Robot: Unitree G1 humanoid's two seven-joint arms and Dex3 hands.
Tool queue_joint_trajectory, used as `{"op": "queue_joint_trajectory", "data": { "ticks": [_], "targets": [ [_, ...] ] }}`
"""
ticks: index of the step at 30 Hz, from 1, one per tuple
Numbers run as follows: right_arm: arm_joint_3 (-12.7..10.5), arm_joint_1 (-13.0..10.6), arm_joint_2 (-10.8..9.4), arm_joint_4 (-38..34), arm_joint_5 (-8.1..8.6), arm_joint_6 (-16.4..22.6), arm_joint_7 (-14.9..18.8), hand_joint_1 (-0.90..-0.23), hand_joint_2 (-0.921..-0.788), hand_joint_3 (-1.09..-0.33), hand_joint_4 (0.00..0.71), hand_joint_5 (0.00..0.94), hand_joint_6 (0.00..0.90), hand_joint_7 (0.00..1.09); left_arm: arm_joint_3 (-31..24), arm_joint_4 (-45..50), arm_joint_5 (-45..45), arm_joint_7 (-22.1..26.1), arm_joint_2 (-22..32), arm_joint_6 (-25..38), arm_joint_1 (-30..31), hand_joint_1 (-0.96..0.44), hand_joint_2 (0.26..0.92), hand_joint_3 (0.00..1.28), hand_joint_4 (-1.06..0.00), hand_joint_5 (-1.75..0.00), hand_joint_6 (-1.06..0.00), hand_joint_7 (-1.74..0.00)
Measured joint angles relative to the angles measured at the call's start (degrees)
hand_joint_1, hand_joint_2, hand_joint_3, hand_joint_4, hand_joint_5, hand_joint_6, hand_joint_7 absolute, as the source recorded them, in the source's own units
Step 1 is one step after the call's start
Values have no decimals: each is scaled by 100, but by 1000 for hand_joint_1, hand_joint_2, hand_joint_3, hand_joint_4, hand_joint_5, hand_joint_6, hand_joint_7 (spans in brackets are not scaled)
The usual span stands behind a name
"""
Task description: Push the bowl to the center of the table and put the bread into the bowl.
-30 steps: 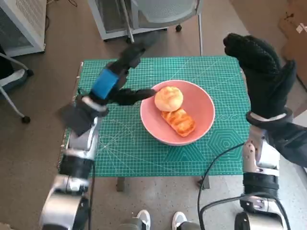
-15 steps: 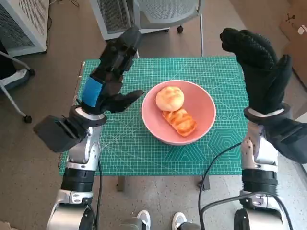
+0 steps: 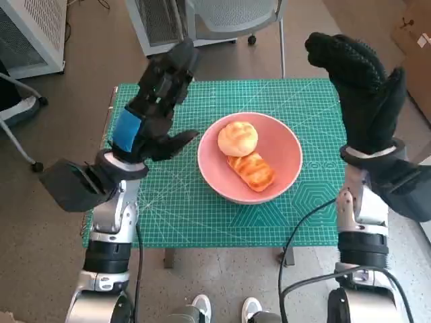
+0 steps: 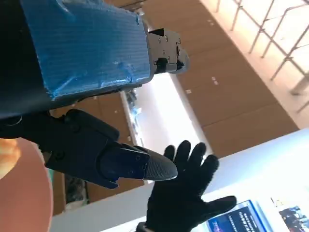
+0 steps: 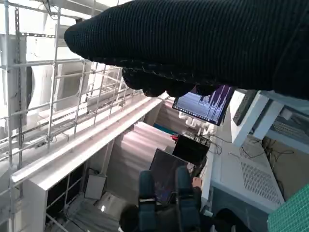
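— Where is the bowl, and where is the bread?

— The pink bowl sits near the middle of the green cutting mat that covers the table; inside it I see two pieces of bread: a round bun on the far side, and a glazed braided piece touching it on the near side; both lie fully within the rim.

— And your left hand?

— My left hand is raised above the left part of the mat, beside the bowl but not touching it; the blue tape on its back faces the head camera; my fingers reach up and away from me, the thumb points toward the bowl's rim with a gap between; the fingers are apart and hold nothing; the left wrist view shows the thumb bare, with an edge of the pink bowl at the picture's border.

— Your right hand?

— My right hand, in the black glove, is lifted above the right edge of the table, well apart from the bowl; its fingers are spread and upright, with nothing in them; the left wrist view shows it from across, splayed wide.

— Anything else around?

— A chair base stands beyond the far edge of the table; a pair of white shoes shows below the near edge; a black cable hangs by my right forearm.
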State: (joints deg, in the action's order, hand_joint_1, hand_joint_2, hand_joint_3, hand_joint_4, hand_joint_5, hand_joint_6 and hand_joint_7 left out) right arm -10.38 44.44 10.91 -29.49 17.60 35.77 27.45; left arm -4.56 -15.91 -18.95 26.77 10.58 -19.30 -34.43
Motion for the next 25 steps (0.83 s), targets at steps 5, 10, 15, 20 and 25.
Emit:
{"op": "queue_joint_trajectory", "data": {
  "ticks": [5, 10, 15, 20, 25],
  "targets": [
    [17, 1, 11, 5, -11, -38, -17, -661, -921, -596, 266, 0, 381, 0, -32, 99, 5, -15, 1, 39, -1, -542, 901, 172, -2, -1, 1, -402],
    [35, 6, 15, 33, -37, -103, -64, -660, -921, -596, 267, 1, 381, 0, -58, 154, 19, -47, 1, 46, -1, -541, 901, 172, -3, -1, 1, -404],
    [63, 13, 26, 64, -125, -138, -103, -653, -921, -602, 267, 1, 381, 0, -77, 157, 40, -106, -4, 45, -2, -525, 903, 173, -4, -2, 1, -408],
    [62, 40, 55, 64, -185, -161, -108, -650, -921, -609, 267, 0, 381, 0, -104, 197, 56, -250, -68, 34, -2, -505, 904, 178, -11, -5, 1, -439],
    [60, 110, 64, 64, -186, -226, -107, -649, -921, -612, 268, 0, 383, 1, -119, 241, 71, -412, -210, -57, -3, -490, 902, 184, -19, -9, 1, -470]
  ]
}}
